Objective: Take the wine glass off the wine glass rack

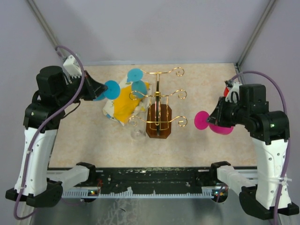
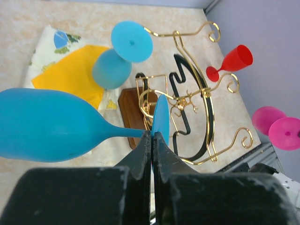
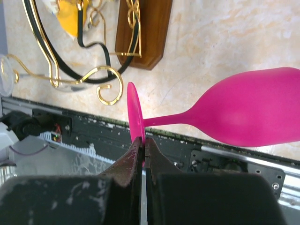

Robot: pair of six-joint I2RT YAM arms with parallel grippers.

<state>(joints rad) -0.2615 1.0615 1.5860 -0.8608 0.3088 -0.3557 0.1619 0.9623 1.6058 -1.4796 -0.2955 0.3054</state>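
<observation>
2 glasses held apart from the rack (image 1: 159, 101)
Left gripper (image 2: 151, 136) pinches the blue glass (image 2: 47, 124) by its foot; right gripper (image 3: 143, 140) pinches the pink glass (image 3: 253, 112).

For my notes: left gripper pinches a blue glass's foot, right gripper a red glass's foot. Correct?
No: the right gripper pinches a pink glass by its foot, per the right wrist view. The left gripper does pinch a blue glass by its foot.

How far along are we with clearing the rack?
Partway: two glasses are off the wine glass rack. In hand: the left tool pinches the blue wine glass by its foot, the right tool the pink wine glass; neither is set down. Left: another blue glass seems to hang on the rack.
</observation>
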